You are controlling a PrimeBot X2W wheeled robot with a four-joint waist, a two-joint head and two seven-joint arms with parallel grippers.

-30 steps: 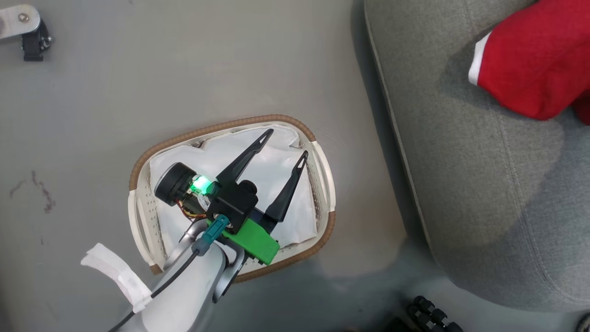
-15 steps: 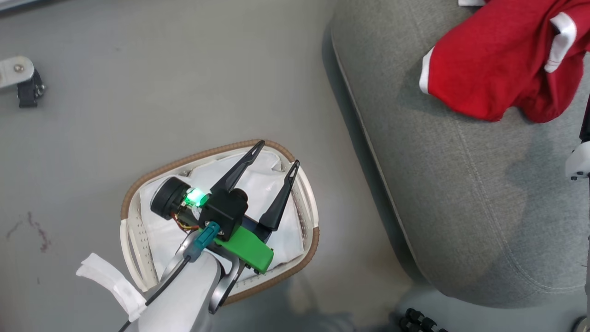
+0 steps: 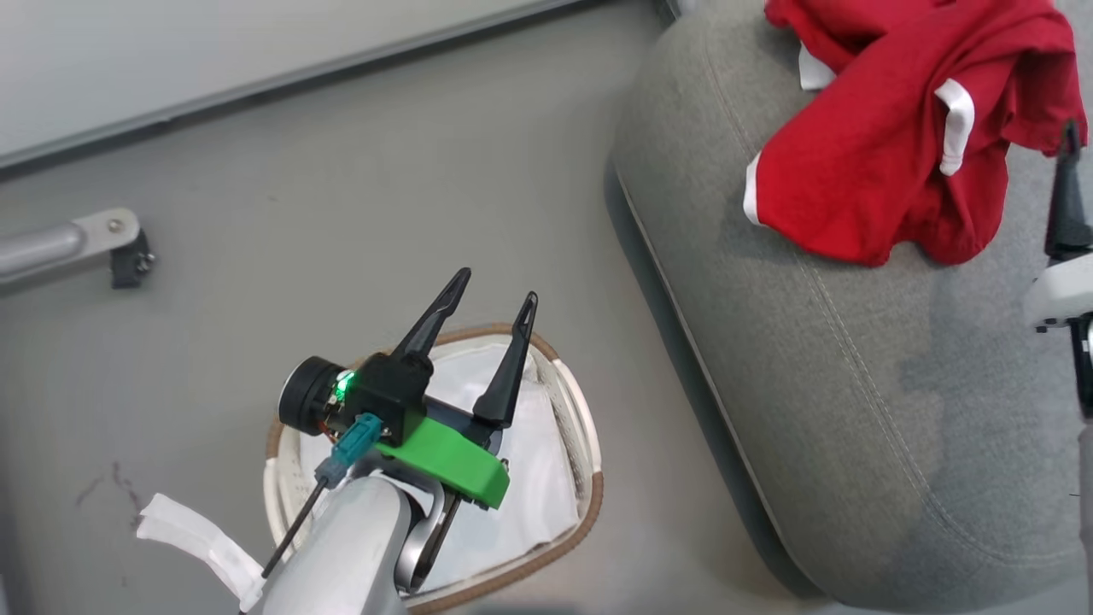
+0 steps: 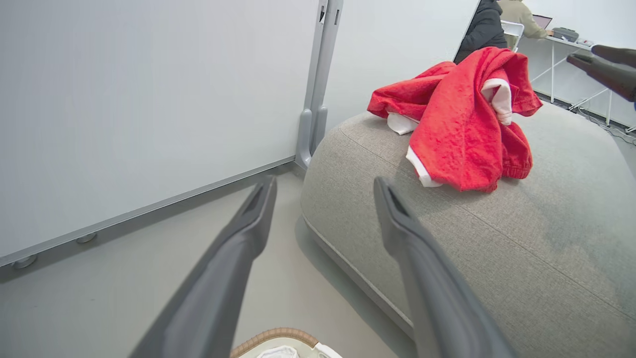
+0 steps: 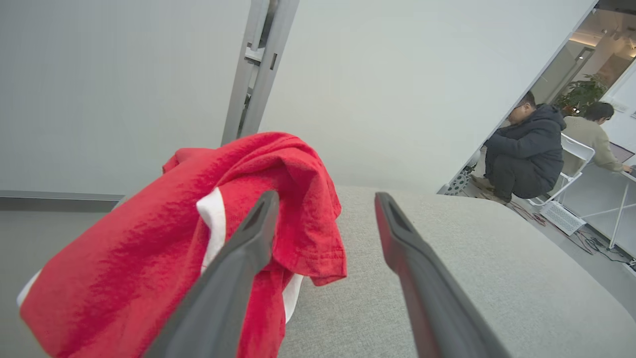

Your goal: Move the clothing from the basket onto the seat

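The red clothing with white trim lies bunched on the far part of the light-grey seat. The left wrist view shows the clothing heaped on the seat. My right gripper stands open over the seat, with the clothing draped beside its left finger and nothing between its jaws. One right finger rises at the head view's right edge. My left gripper hangs open and empty above the basket, where a white liner shows. Between the open left gripper fingers lies floor, the basket rim below.
A white wall panel on a grey post stands behind the seat. A metal bracket with a black castor rests on the grey floor at left. Two people sit at a desk far off to the right.
The head camera has swung, so the whole picture has shifted and the wall's foot now shows. My right gripper's finger has come into view beside the clothing. My left fingertips now show past the basket's far rim.
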